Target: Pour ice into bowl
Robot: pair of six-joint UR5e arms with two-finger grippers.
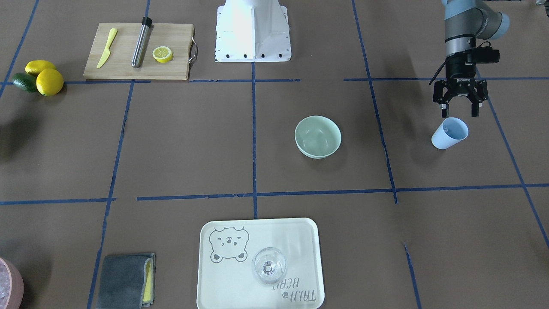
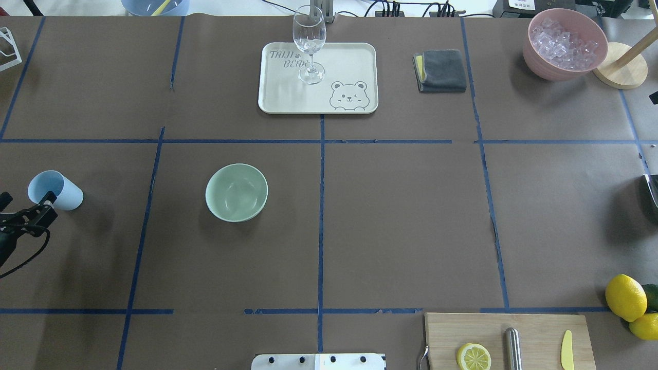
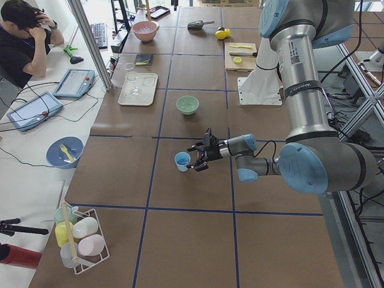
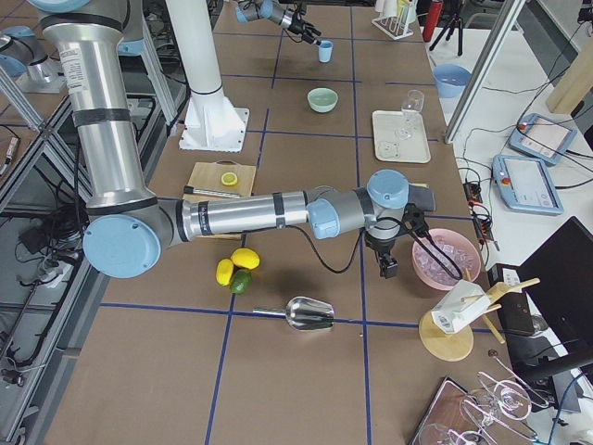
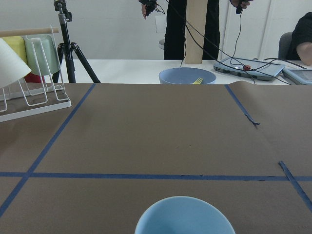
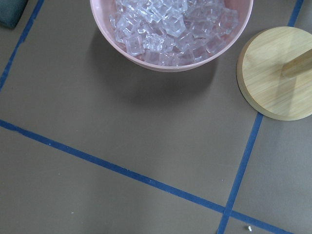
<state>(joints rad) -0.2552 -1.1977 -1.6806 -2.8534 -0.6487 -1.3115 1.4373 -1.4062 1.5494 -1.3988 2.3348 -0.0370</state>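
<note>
The pale mint-green bowl (image 1: 318, 136) (image 2: 236, 192) stands upright on the brown table left of centre. It is empty. A light blue cup (image 1: 449, 133) (image 2: 55, 190) stands upright near the table's left end. My left gripper (image 1: 460, 110) hovers open just behind the cup on the robot's side, with nothing between its fingers. The cup's rim (image 5: 185, 217) fills the bottom of the left wrist view. My right gripper (image 4: 389, 264) hangs beside the pink container; it is open.
A pink container (image 2: 564, 43) of crushed ice and a wooden stand (image 2: 619, 72) sit far right. A tray (image 2: 349, 56) holds a wine glass (image 2: 309, 43). A grey cloth (image 2: 441, 70), a cutting board (image 2: 534, 326) and lemons (image 2: 624, 297) lie elsewhere.
</note>
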